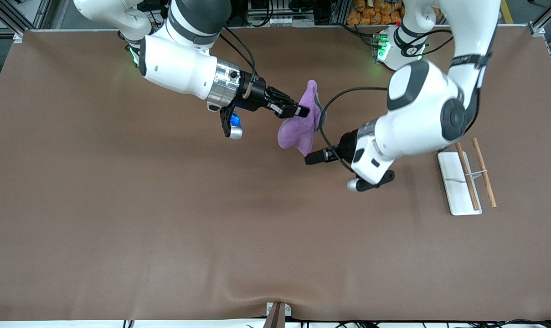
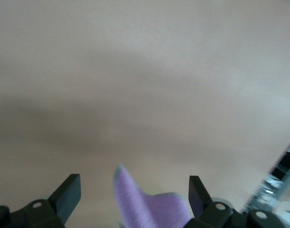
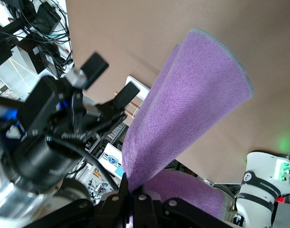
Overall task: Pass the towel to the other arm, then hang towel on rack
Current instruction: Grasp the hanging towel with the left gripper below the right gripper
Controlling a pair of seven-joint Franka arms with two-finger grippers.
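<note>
right gripper (image 1: 302, 110) clamps towel (image 1: 299, 127) midair | left gripper (image 2: 135, 190) spread around its corner | risk: early release drops towel onto tabletop (image 1: 166, 228)

A wide brown desk (image 1: 166, 218) fills the scene, with metal framing, black cables (image 1: 266, 9) and orange objects (image 1: 375, 11) along its far edge.

Robotics lab. 2 Franka arms (image 1: 184, 68) mounted at brown-covered table (image 1: 166, 228); aluminium framing (image 1: 11, 18), cable bundles (image 1: 266, 13), electronics racks (image 3: 31, 28) along table edge.
</note>
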